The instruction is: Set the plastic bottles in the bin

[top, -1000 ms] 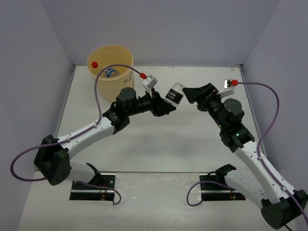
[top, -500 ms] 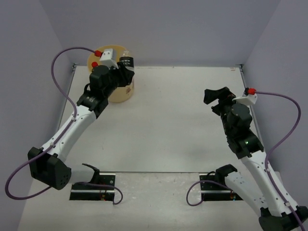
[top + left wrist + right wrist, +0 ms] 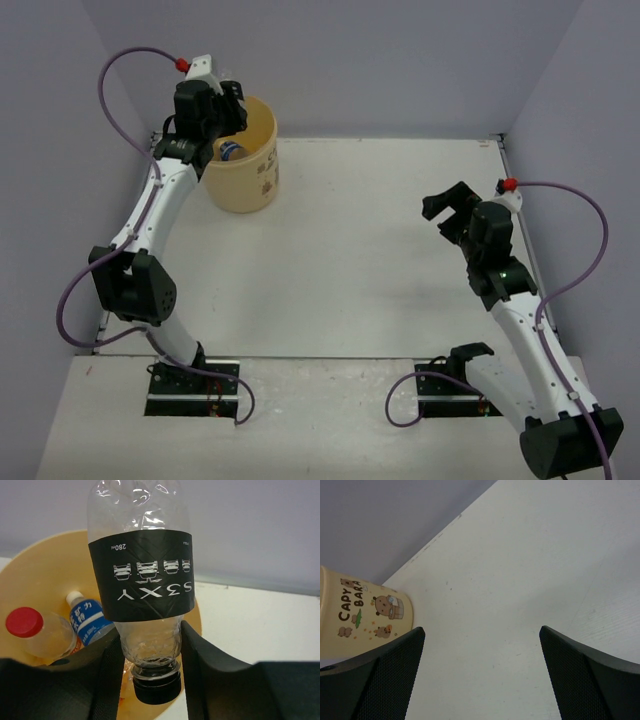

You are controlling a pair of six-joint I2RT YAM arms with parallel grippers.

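My left gripper hangs over the far left rim of the pale-yellow bin. In the left wrist view the left gripper is opening around the neck of a clear bottle with a black label, cap-down with its black cap above the bin's opening. Inside the bin lie a bottle with a red cap and a blue-labelled bottle, which also shows in the top view. My right gripper is open and empty at the right, above bare table.
The bin stands at the table's far left corner against the purple back wall; its printed side shows in the right wrist view. Purple side walls close the table left and right. The left arm's cable loops to the left of the bin.
My left gripper has carried the black-labelled bottle from the table's middle to over the bin. My right arm has drawn back to the right and stays open.
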